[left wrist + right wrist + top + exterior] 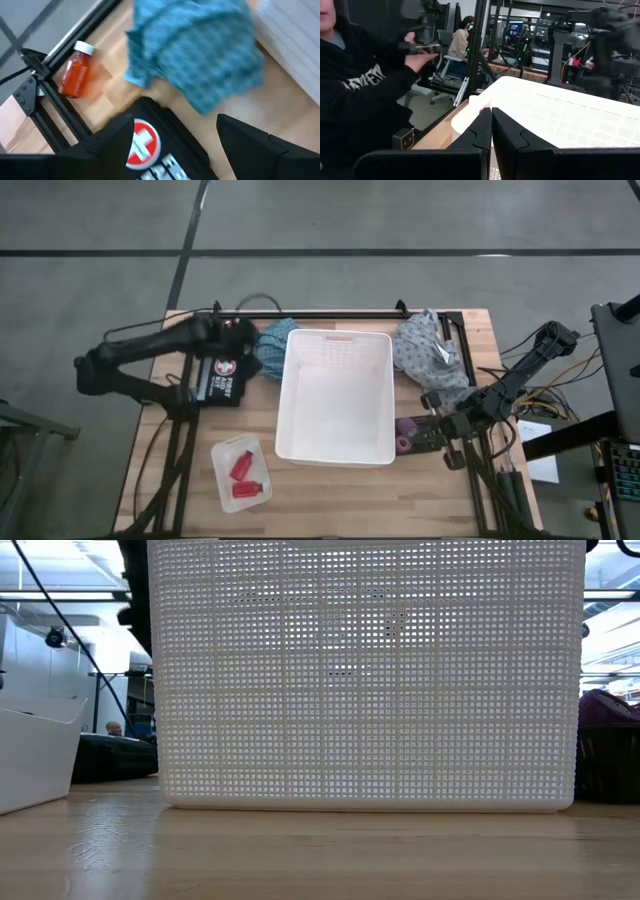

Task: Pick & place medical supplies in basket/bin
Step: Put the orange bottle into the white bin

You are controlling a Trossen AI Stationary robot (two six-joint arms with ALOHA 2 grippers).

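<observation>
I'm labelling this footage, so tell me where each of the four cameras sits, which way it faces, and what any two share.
High view: overhead, looking straight down; shows both arms, the white basket, the small tray.
Low view: at tabletop height, facing the basket wall; no gripper shows.
Left wrist view: on the left arm, facing the teal cloth, a red bottle; left gripper open.
Right wrist view: on the right arm, facing the basket and a person; right gripper shut.
All four share the basket.
</observation>
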